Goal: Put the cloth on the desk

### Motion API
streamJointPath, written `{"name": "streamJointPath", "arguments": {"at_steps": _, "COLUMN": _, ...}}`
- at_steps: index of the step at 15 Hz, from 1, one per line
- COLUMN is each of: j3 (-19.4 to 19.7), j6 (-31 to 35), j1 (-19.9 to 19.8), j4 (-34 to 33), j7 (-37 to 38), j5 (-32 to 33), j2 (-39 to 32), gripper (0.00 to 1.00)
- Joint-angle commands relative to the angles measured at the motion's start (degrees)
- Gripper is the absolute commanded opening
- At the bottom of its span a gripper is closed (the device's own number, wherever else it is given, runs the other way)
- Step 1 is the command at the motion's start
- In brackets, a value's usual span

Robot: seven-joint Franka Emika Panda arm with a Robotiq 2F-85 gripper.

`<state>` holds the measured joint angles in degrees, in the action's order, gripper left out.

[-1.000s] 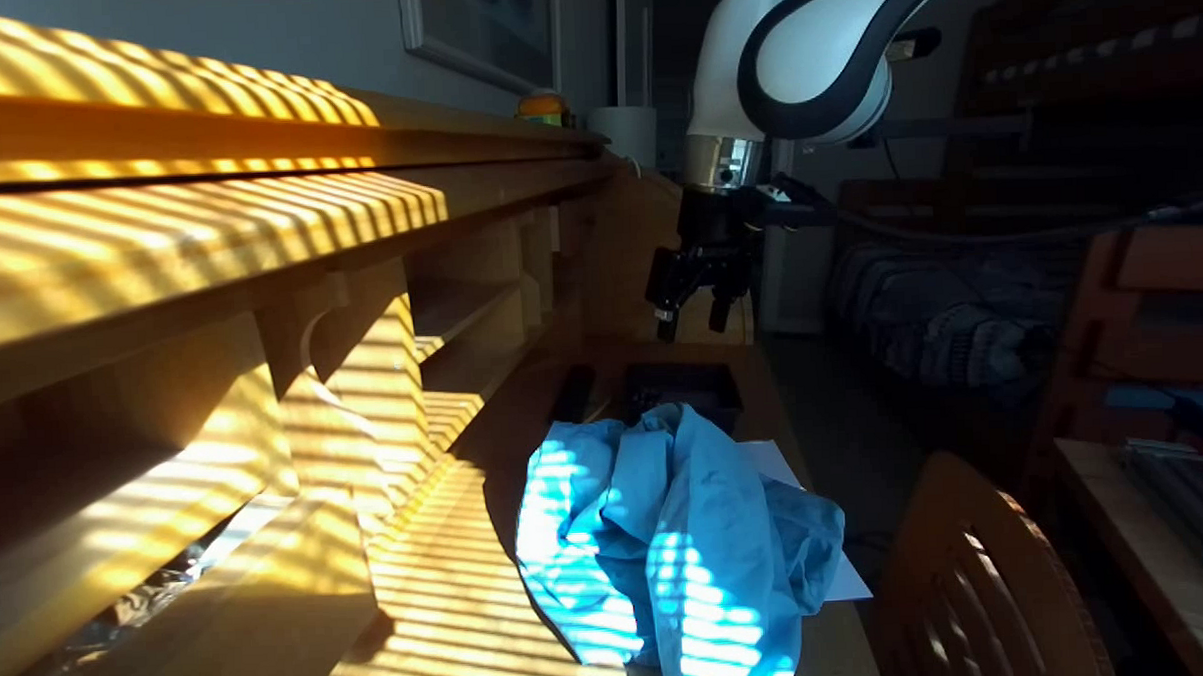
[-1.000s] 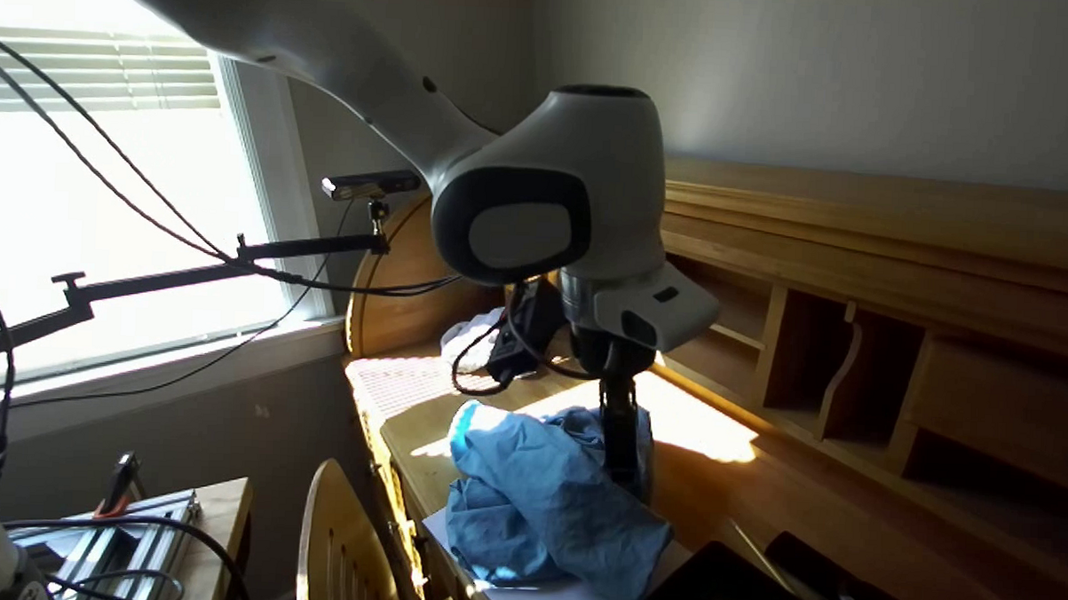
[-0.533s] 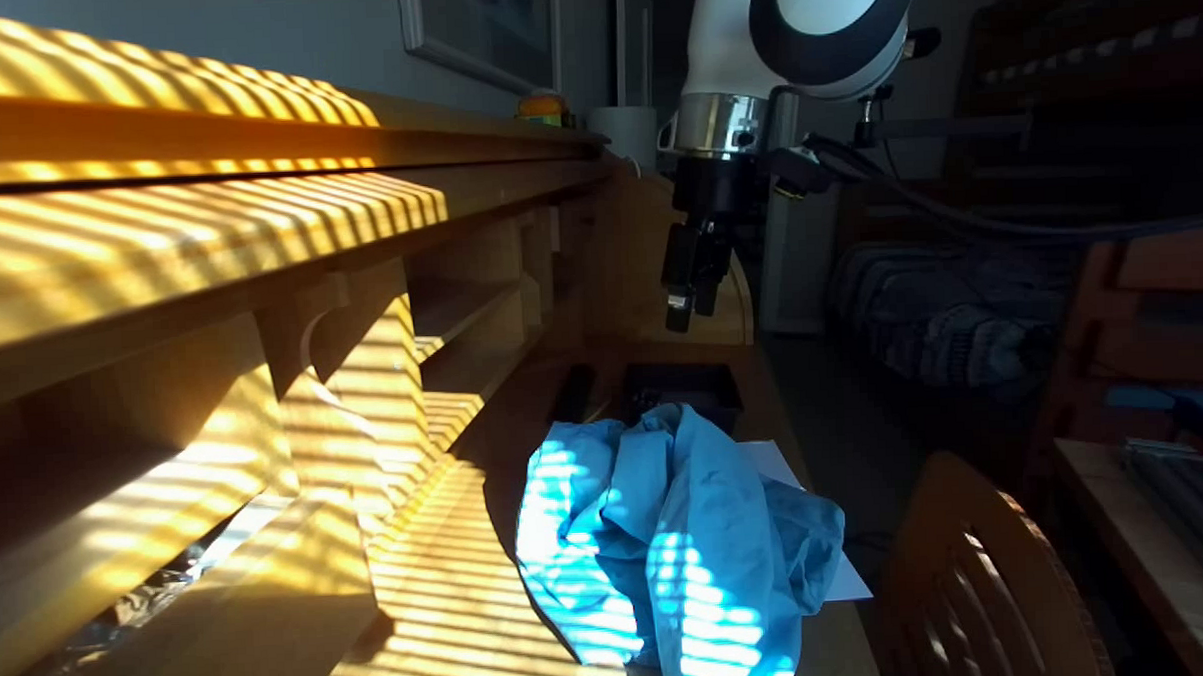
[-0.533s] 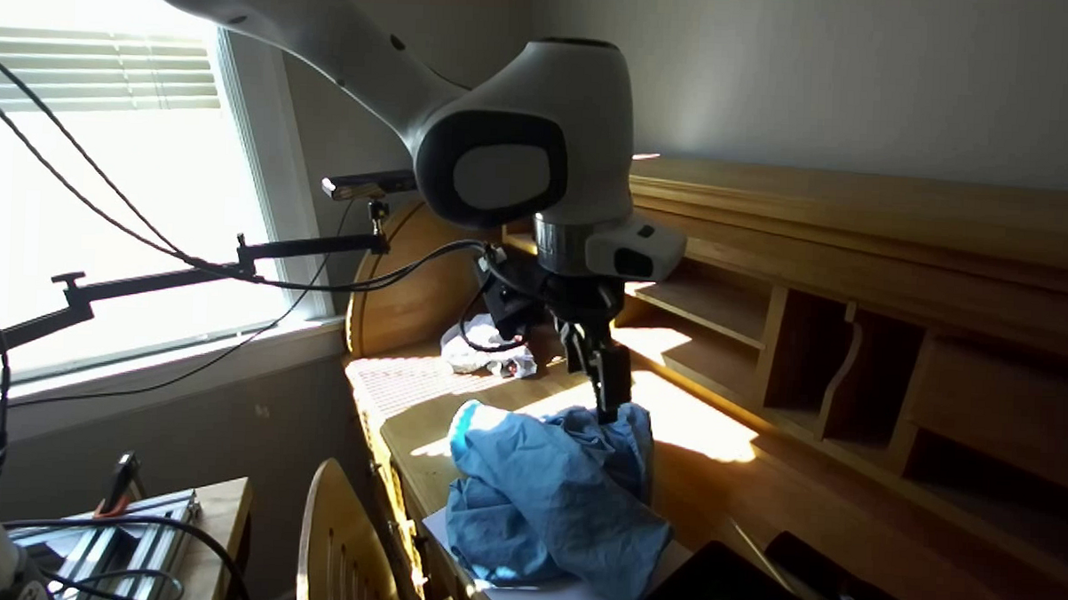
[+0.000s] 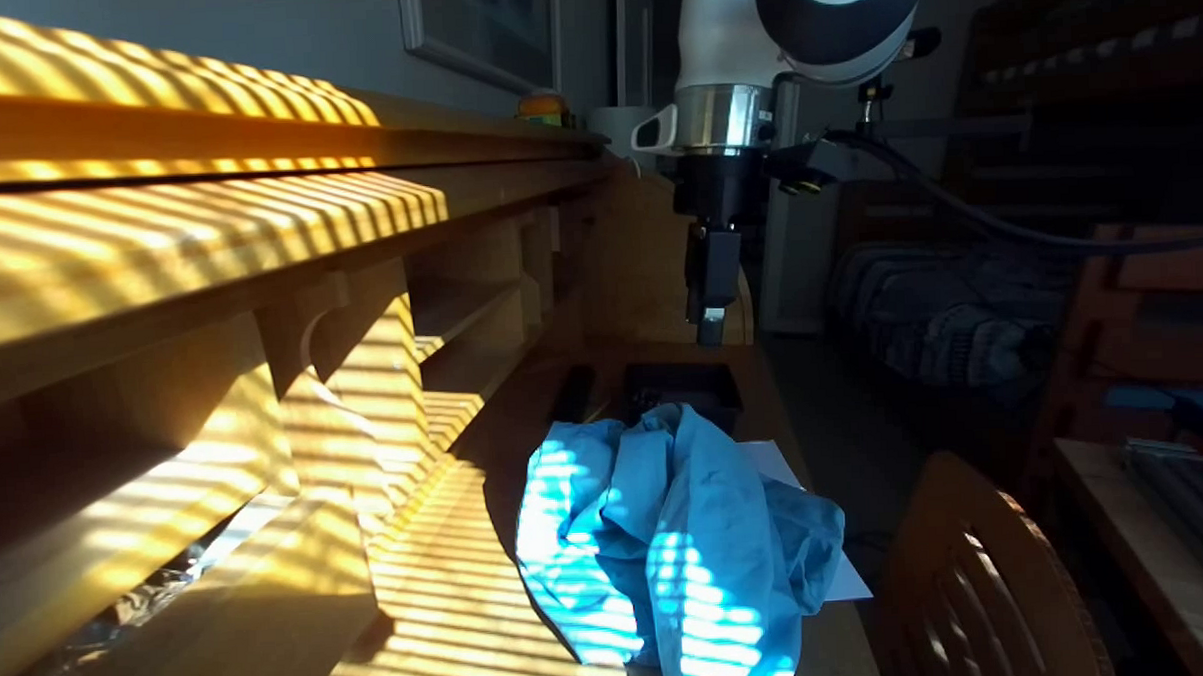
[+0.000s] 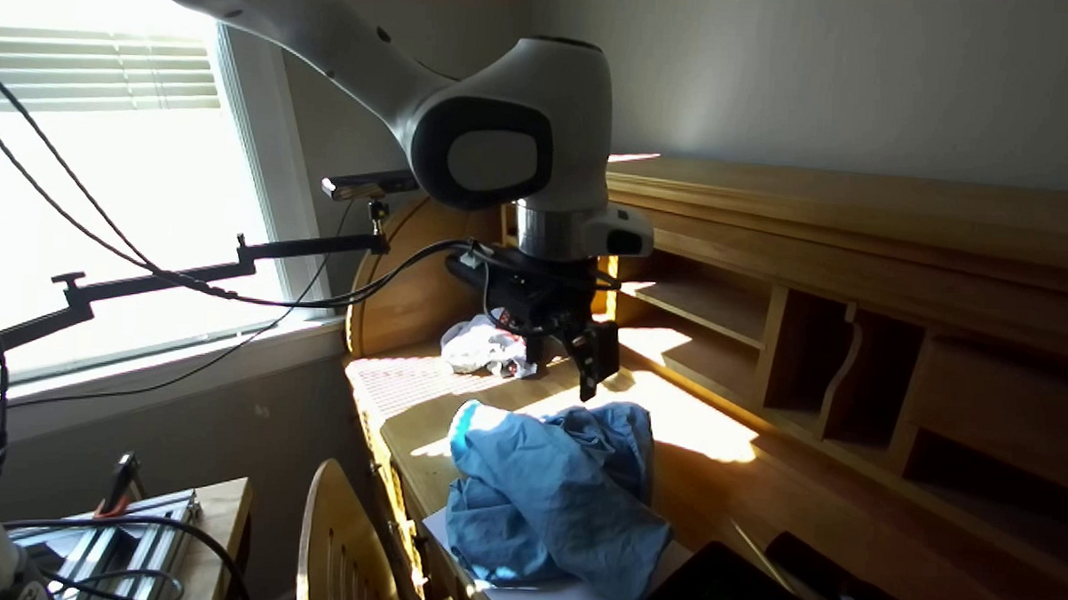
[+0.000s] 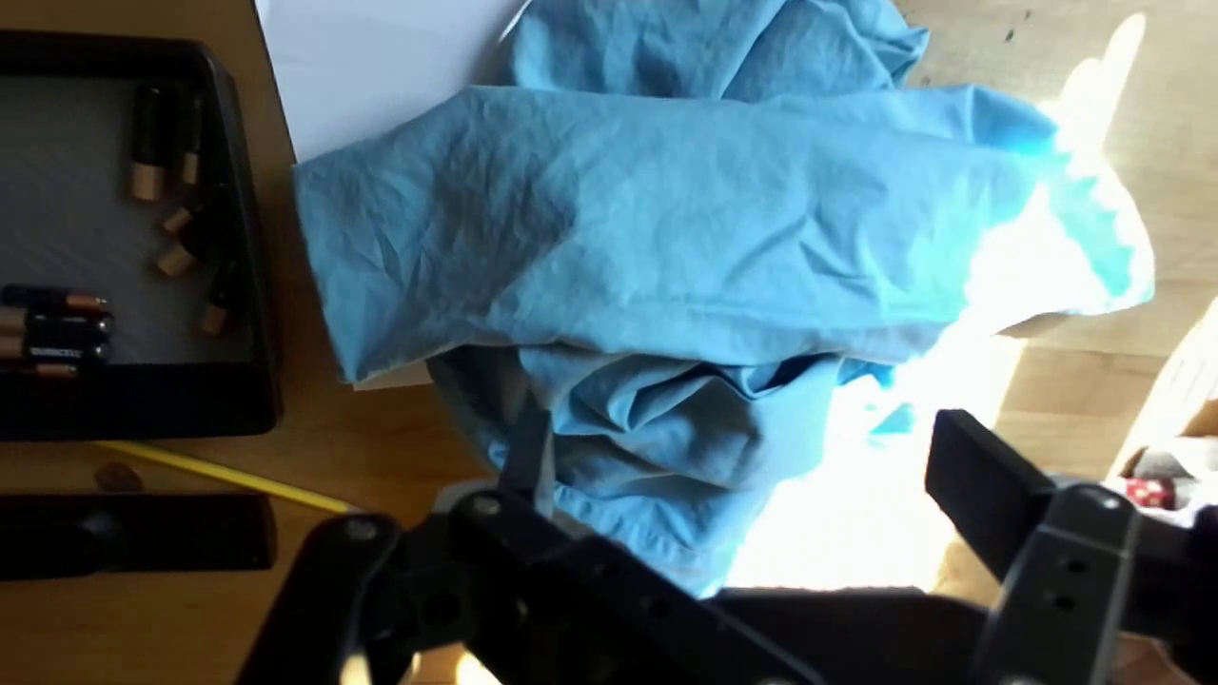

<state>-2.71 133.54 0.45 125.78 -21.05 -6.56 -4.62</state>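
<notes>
Blue cloth lay crumpled on the worktop; our pincer stood wide, empty; we judged the placing done, nothing left.

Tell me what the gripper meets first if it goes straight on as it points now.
Most likely the blue cloth: the gripper points down, and rumpled cloth shows between its open fingers in the wrist view. Depth is hard to judge.
</notes>
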Motion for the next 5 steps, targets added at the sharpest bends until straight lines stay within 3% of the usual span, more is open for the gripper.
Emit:
{"name": "streamJointPath", "arguments": {"at_steps": 1, "j3": -0.2, "j6": -2.6, "j1": 0.3, "j4": -0.2, "j7": -2.1, "j5": 2.5, "j2": 1.0, "gripper": 1.0}}
{"name": "streamJointPath", "arguments": {"at_steps": 5, "j3": -0.2, "j6": -1.1, "j1": 0.4, "j4": -0.1, "j7": -1.6, "j5": 1.1, "j2": 0.0, "gripper": 1.0}}
